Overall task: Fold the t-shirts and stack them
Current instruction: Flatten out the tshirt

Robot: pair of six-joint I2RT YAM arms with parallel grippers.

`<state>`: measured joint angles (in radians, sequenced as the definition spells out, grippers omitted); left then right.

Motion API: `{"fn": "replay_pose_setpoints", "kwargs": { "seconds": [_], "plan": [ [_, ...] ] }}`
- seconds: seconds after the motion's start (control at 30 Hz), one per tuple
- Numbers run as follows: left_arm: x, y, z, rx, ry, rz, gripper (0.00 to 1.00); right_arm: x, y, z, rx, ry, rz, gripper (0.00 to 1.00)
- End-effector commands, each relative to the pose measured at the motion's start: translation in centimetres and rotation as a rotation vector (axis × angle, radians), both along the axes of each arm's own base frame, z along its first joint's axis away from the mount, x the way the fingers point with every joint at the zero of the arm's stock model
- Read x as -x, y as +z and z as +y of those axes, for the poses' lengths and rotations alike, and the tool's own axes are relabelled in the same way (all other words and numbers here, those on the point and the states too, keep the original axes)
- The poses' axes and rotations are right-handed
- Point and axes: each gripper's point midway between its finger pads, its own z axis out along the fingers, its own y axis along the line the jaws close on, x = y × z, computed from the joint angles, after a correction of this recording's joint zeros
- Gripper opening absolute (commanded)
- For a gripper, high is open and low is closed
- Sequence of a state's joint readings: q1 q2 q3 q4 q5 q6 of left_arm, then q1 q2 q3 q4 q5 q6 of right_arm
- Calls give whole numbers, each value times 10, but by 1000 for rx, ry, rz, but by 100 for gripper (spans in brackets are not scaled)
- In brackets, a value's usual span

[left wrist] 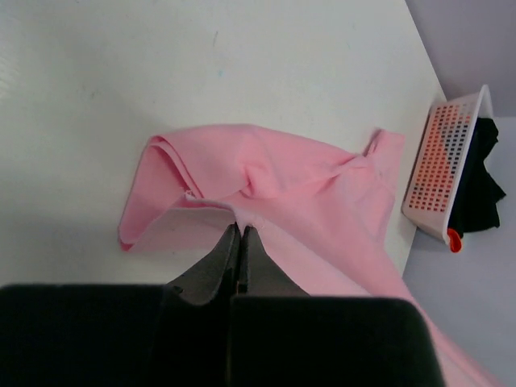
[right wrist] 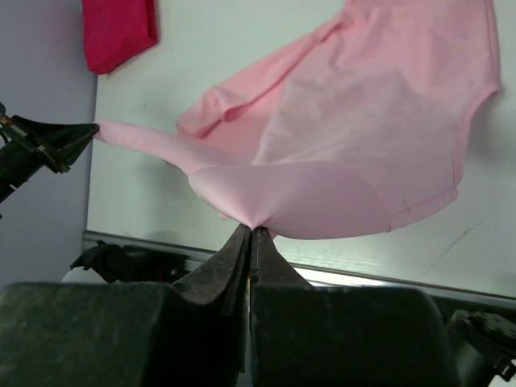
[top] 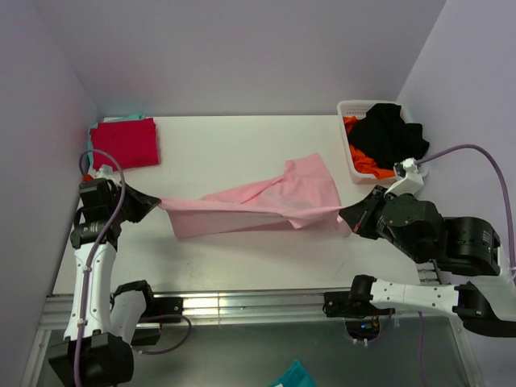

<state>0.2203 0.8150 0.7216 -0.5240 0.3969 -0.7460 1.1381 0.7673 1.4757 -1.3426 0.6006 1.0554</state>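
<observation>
Left gripper (top: 158, 202), right gripper (top: 343, 216): jaws of each clamped on opposite ends of pink t-shirt (top: 266, 201), pulled taut across mid bench (top: 242, 145). Far left: folded red t-shirt (top: 123, 143). Far right: basket (top: 347, 106) of clothes.

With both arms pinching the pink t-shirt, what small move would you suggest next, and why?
Probably draw both held points toward the near table edge to spread it: the left gripper and right gripper each pinch the pink t-shirt, its edge taut between them, while the rest lies bunched and folded over.
</observation>
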Motion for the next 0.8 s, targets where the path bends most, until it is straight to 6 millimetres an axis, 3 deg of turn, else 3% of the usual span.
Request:
{"fn": "replay_pose_setpoints", "kwargs": {
  "seconds": [0.0,0.07,0.1,0.17,0.2,0.27,0.3,0.33,0.4,0.5,0.57,0.6,0.67,0.7,0.73,0.77],
  "plan": [
    [-3,71,-14,-15,-34,-185,0,-1,16,-28,67,-32,-57,0],
    [16,81,-15,-102,-38,-145,0,0,28,-34,55,-25,-85,0],
    [24,117,-16,-130,-41,-216,0,1,38,-37,21,-26,-105,0],
    [47,130,-15,-177,-41,-191,0,7,51,-44,-43,-3,-145,0],
    [59,162,-15,-192,-34,-266,0,9,54,-45,-65,5,-158,0],
    [81,175,-17,-200,-50,-264,0,17,66,-49,-129,61,-213,0],
    [93,198,-19,-206,-55,-316,0,20,69,-48,-144,89,-232,0],
    [101,206,-20,-210,-61,-329,0,26,75,-54,-154,134,-283,0],
    [122,228,-28,-197,-101,-393,0,38,99,-47,-244,234,-370,0],
    [147,263,-35,-194,-128,-499,0,53,138,-59,-315,290,-500,0],
    [150,277,-34,-191,-117,-526,0,50,151,-55,-275,307,-532,0],
    [146,290,-34,-191,-114,-558,0,51,167,-60,-288,302,-565,0],
    [136,306,-34,-174,-101,-588,0,37,177,-46,-211,290,-580,0],
    [122,314,-35,-167,-99,-595,0,31,190,-51,-186,262,-622,0],
    [111,327,-33,-155,-83,-630,0,19,193,-37,-141,251,-620,0],
    [101,332,-32,-151,-71,-639,0,10,197,-34,-108,217,-626,0]
  ]
}}
